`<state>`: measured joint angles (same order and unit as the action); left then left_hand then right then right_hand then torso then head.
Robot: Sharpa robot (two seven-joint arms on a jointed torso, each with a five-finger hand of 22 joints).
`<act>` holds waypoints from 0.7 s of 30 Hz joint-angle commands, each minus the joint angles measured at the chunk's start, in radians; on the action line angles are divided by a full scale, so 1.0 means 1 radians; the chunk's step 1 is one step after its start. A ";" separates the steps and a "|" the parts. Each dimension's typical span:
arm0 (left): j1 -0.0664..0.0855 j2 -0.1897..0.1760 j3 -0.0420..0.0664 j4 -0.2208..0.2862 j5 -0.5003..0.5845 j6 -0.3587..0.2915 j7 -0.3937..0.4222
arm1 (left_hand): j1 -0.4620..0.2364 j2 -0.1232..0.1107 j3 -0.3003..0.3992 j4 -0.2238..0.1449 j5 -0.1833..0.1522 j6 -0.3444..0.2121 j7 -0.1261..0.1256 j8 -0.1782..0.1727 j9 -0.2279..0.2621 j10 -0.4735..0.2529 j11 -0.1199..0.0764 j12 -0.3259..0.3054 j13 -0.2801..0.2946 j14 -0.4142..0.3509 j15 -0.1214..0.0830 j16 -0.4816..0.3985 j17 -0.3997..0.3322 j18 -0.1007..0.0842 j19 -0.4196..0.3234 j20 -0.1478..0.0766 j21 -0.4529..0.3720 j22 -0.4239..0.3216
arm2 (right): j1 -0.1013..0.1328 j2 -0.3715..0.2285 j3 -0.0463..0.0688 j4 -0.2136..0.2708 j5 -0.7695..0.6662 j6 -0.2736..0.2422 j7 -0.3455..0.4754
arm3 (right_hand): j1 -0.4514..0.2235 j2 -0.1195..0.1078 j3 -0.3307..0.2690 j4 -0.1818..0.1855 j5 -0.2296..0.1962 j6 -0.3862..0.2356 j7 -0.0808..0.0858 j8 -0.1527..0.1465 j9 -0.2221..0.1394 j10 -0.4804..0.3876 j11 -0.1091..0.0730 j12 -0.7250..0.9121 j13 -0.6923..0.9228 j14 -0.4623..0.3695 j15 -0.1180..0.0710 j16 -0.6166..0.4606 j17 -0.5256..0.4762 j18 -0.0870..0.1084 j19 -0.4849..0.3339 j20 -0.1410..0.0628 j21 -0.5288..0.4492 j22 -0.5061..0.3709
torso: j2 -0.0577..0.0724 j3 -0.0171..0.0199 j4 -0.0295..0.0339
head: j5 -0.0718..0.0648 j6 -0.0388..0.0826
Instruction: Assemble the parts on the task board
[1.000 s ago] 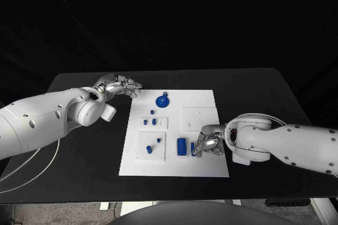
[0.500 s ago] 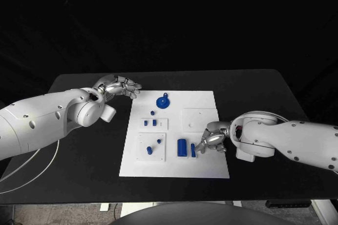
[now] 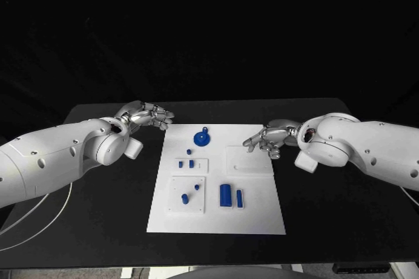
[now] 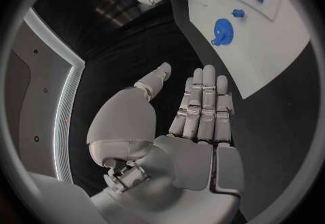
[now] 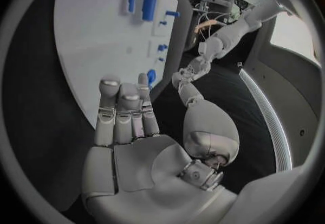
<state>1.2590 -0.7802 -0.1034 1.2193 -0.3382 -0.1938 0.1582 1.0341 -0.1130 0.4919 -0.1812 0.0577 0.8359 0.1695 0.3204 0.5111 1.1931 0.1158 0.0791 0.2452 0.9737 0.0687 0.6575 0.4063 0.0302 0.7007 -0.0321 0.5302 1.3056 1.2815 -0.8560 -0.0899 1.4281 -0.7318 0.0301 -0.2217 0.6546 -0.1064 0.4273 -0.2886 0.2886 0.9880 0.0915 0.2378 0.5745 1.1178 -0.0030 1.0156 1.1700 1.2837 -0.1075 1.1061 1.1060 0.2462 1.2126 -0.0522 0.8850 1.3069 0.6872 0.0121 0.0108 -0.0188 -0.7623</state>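
Fingers on both hands are spread and hold nothing: your left hand (image 3: pixel 146 116) hangs over the black table (image 3: pixel 105 188) just off the board's far left corner, and your right hand (image 3: pixel 269 138) hovers at the board's right edge, near its far end. The white board (image 3: pixel 253 212) lies in the middle of the tabletop with the blue parts on it: a round gear (image 3: pixel 201 140) near the far edge, small pegs (image 3: pixel 186 164) toward the left edge, a block (image 3: pixel 225 195) and a thin bar (image 3: pixel 239 198) lying flat nearer the front edge. By my reading the block and bar are seated in their white holders, so that part of the assembly is done
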 commanded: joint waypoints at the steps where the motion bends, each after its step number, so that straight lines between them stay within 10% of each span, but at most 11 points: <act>1: 0.008 0.007 0.001 -0.017 0.033 -0.068 0.025 | 0.007 0.003 0.001 0.005 -0.001 -0.001 -0.004 0.008 0.000 0.000 -0.002 -0.001 0.001 0.006 0.000 -0.006 0.001 -0.003 0.009 0.001 -0.004 0.001 | 0.006 0.029 0.006 -0.083 0.166 -0.078 0.199 | 0.016 0.012 -0.010 -0.002 0.010 -0.036 0.024 -0.007 -0.001 -0.025 0.006 -0.022 -0.012 -0.027 0.002 -0.029 -0.013 0.015 -0.027 0.005 -0.027 -0.010 | -0.008 -0.0014 -0.0028 | -0.001 0.031; 11: 0.024 0.049 0.004 -0.110 0.140 -0.143 0.072 | 0.010 0.017 0.017 -0.001 0.011 0.015 -0.009 0.016 0.001 -0.022 0.008 -0.013 -0.011 -0.032 0.025 -0.080 -0.012 0.002 -0.002 0.023 -0.042 -0.012 | 0.002 0.213 0.021 -0.418 0.309 -0.163 0.352 | 0.101 0.049 -0.018 0.003 -0.080 -0.108 0.062 -0.039 -0.009 -0.137 0.045 -0.106 -0.073 -0.129 0.043 -0.160 -0.074 0.005 -0.141 0.057 -0.161 -0.066 | -0.049 -0.0094 -0.0128 | -0.012 0.103; 14: 0.024 0.077 0.006 -0.147 0.197 -0.098 0.114 | 0.007 0.019 0.019 -0.002 0.010 0.014 -0.010 0.014 -0.002 -0.030 0.012 -0.013 -0.018 -0.054 0.039 -0.110 -0.018 0.005 -0.013 0.036 -0.058 -0.016 | -0.019 0.250 0.049 -0.486 0.342 -0.156 0.384 | 0.128 0.049 0.002 0.009 -0.089 -0.130 0.086 -0.045 -0.008 -0.225 0.070 -0.183 -0.134 -0.215 0.078 -0.266 -0.128 -0.018 -0.241 0.097 -0.261 -0.110 | -0.056 -0.0113 -0.0151 | -0.008 0.120; 18: 0.022 0.125 0.008 -0.205 0.248 -0.012 0.190 | -0.007 0.026 0.020 -0.007 0.005 -0.020 -0.002 -0.010 -0.019 -0.094 0.034 -0.017 -0.053 -0.179 0.088 -0.210 -0.052 0.017 -0.066 0.083 -0.109 -0.033 | -0.092 0.318 0.123 -0.576 0.392 -0.139 0.439 | 0.176 0.057 0.029 -0.001 -0.090 -0.200 0.112 -0.057 -0.003 -0.428 0.178 -0.431 -0.387 -0.459 0.226 -0.519 -0.269 -0.089 -0.526 0.180 -0.490 -0.204 | -0.069 -0.0137 -0.0127 | 0.005 0.147; 21: 0.020 0.155 0.008 -0.253 0.251 -0.022 0.209 | -0.018 0.031 0.012 -0.016 0.002 -0.045 -0.012 -0.028 -0.029 -0.141 0.031 -0.016 -0.081 -0.219 0.095 -0.243 -0.065 0.012 -0.110 0.098 -0.153 -0.049 | -0.127 0.342 0.142 -0.605 0.422 -0.110 0.472 | 0.196 0.061 0.020 0.000 -0.085 -0.239 0.092 -0.061 -0.002 -0.467 0.176 -0.536 -0.544 -0.568 0.286 -0.624 -0.360 -0.118 -0.641 0.210 -0.568 -0.232 | -0.075 -0.0137 -0.0141 | 0.012 0.165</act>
<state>1.2798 -0.6329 -0.0963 0.9852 -0.1432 -0.2591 0.2838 1.0233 -0.0837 0.5049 -0.1931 0.0648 0.7961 0.1584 0.2953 0.4833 1.0597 0.1480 0.0648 0.1685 0.7606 0.1627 0.4201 0.3433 0.0386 0.5999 0.0645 0.3844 1.2598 1.1600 -0.5186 0.0480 0.8323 -0.3854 -0.1074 0.1613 0.8442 -0.0434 0.4523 -0.2865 0.2013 0.7566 0.1867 0.1788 0.5713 0.6590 0.1731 0.4974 0.6532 0.7343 0.1678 0.5002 0.7625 0.1383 0.5907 0.1529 0.3297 1.0799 0.6232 -0.0002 -0.0024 -0.0134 -0.6153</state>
